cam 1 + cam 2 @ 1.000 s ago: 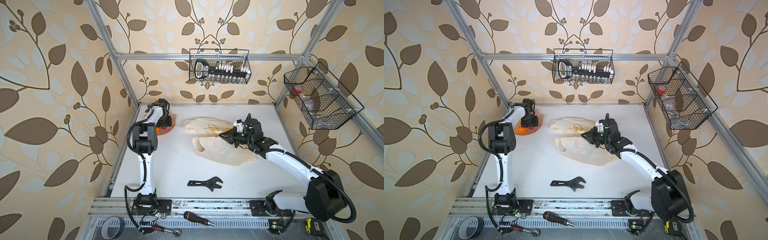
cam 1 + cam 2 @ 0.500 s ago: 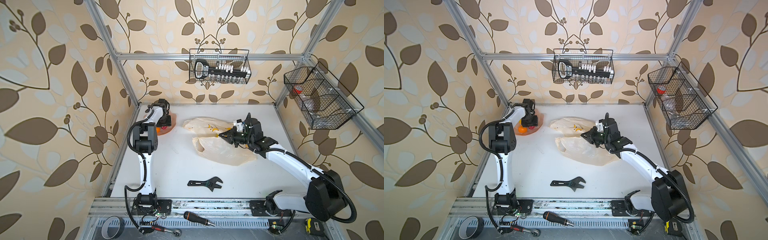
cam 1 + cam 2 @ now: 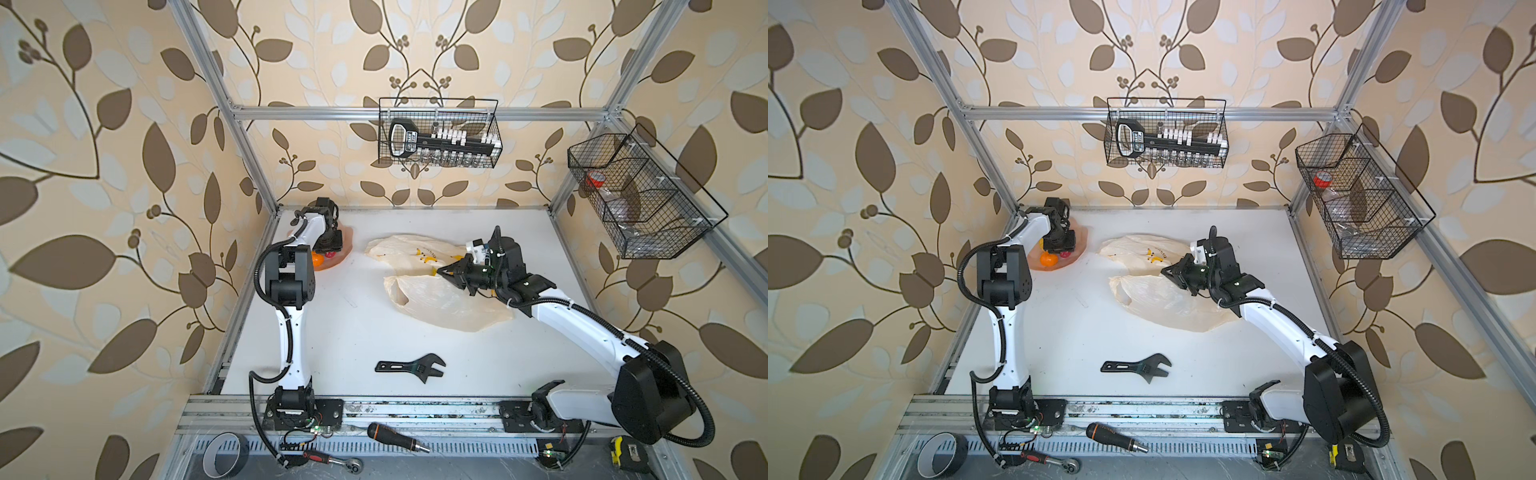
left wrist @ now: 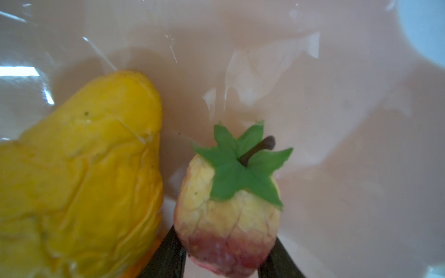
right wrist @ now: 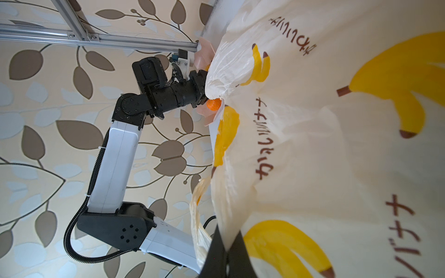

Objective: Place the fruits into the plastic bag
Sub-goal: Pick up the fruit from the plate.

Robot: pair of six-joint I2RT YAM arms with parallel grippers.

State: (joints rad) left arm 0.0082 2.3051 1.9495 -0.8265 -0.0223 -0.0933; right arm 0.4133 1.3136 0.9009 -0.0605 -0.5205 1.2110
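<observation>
Left gripper (image 4: pixel 225 237) clamps strawberry (image 4: pixel 226 216) in pink dish (image 4: pixel 313 96), beside yellow fruit (image 4: pixel 84 168); right gripper (image 5: pixel 226 250) pinched tight on plastic bag (image 5: pixel 313 144) edge; bag lies on table (image 3: pixel 353 332), well apart from dish.

Crinkly thin plastic bag (image 5: pixel 313 168), glossy pink dish (image 4: pixel 313 72)

A toy strawberry (image 4: pixel 226 216), cream fading to a red tip, with a green leafy cap and a brown stem, lies on the glossy pink dish (image 4: pixel 337 96). The left gripper (image 4: pixel 222 261) has its dark fingers (image 4: pixel 168 255) against both flanks of the strawberry. Just beside the strawberry sits a wrinkled yellow fruit (image 4: pixel 84 180).
</observation>
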